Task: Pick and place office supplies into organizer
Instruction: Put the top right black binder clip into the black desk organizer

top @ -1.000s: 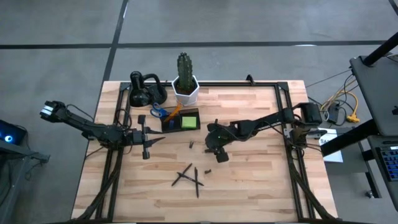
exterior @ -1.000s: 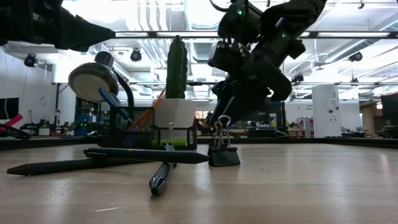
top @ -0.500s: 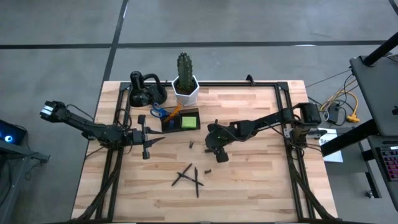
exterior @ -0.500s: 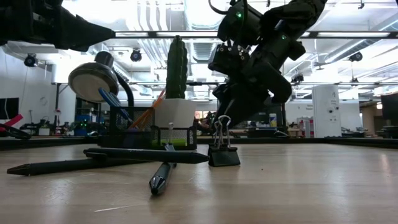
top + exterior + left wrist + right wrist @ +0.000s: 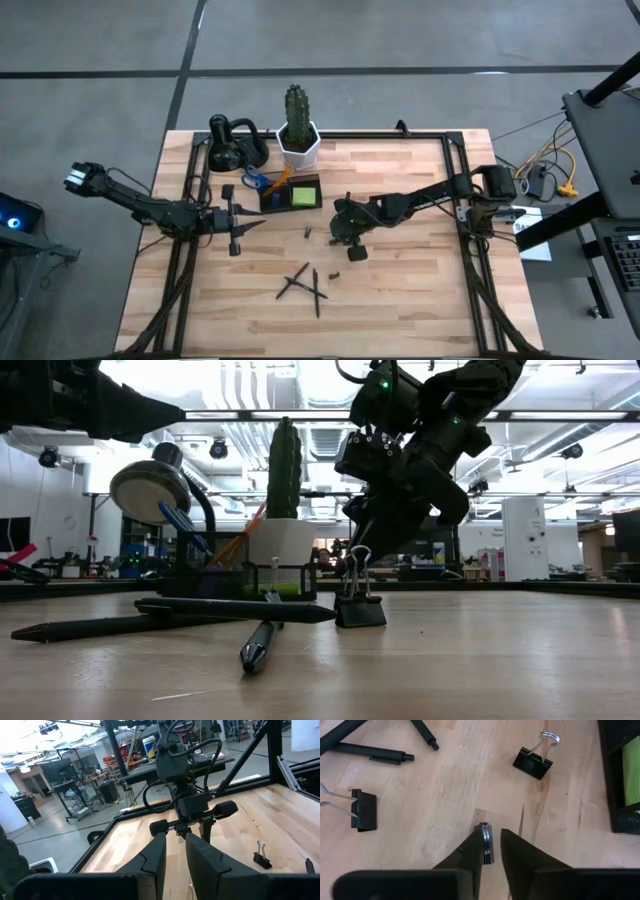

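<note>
Dark right gripper (image 5: 342, 232) mid-frame, high view, arm reaching in from right edge; I see fingers pinching silver clip handle (image 5: 485, 849). Left gripper (image 5: 234, 222) left of centre, nearly closed, empty. Organizer (image 5: 291, 194) above centre.

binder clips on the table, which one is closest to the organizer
The binder clip standing nearest the mesh organizer, just beside its wall. The other binder clip lies far off, by the black pens.
</note>
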Robot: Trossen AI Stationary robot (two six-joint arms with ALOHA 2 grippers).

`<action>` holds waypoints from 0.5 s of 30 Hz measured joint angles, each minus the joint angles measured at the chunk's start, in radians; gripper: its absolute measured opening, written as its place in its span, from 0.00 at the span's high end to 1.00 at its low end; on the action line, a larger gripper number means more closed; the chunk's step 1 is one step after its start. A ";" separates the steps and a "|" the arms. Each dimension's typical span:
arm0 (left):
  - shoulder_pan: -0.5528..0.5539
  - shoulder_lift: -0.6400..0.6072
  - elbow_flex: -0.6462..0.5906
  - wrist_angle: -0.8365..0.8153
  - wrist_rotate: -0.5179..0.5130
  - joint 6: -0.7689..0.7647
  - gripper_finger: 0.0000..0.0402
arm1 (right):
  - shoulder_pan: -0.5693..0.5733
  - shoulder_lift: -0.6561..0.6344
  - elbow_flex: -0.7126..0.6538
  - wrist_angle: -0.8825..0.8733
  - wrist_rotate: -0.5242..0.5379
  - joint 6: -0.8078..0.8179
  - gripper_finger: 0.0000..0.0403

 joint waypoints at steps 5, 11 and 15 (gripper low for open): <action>0.000 0.000 0.000 0.000 0.000 0.000 0.85 | 0.000 0.000 0.000 0.000 0.000 0.003 0.95; 0.000 0.000 0.000 0.000 0.000 0.000 0.85 | 0.000 -0.001 0.000 0.001 0.000 0.002 0.98; 0.000 0.000 0.000 0.000 0.000 0.000 0.85 | 0.000 -0.002 0.009 0.000 0.000 0.002 0.98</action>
